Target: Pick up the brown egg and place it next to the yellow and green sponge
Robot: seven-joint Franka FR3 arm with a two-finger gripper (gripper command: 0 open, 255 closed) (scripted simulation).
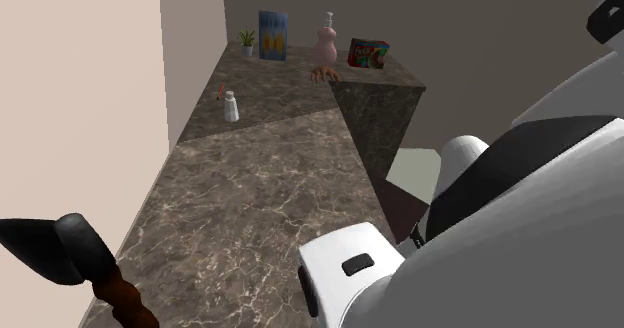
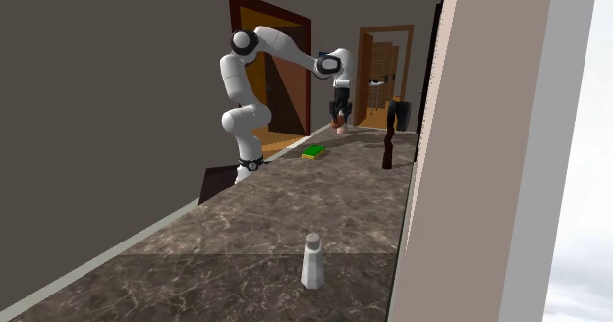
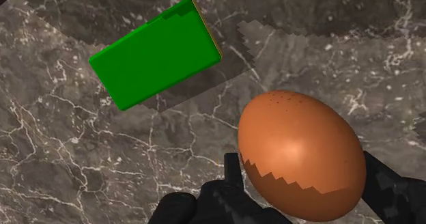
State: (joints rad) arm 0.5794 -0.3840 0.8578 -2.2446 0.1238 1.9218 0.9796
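Note:
A brown speckled egg (image 3: 300,154) sits between my black fingers (image 3: 232,185), and the gripper (image 3: 307,192) is shut on it. In the second exterior view the gripper (image 2: 340,120) hangs above the marble counter with the egg (image 2: 341,129) at its tip. The sponge (image 3: 155,55) lies flat on the counter, green face up with a thin yellow edge. It is below and off to one side of the egg. From the second exterior view the sponge (image 2: 313,151) lies nearer the camera than the gripper.
A white shaker (image 1: 231,106) stands on the counter (image 1: 260,206). A small plant (image 1: 247,41), a blue book (image 1: 272,34), a pink bottle (image 1: 326,38) and a colourful box (image 1: 367,53) stand at the far end. A dark brown-handled object (image 2: 390,138) stands by the wall.

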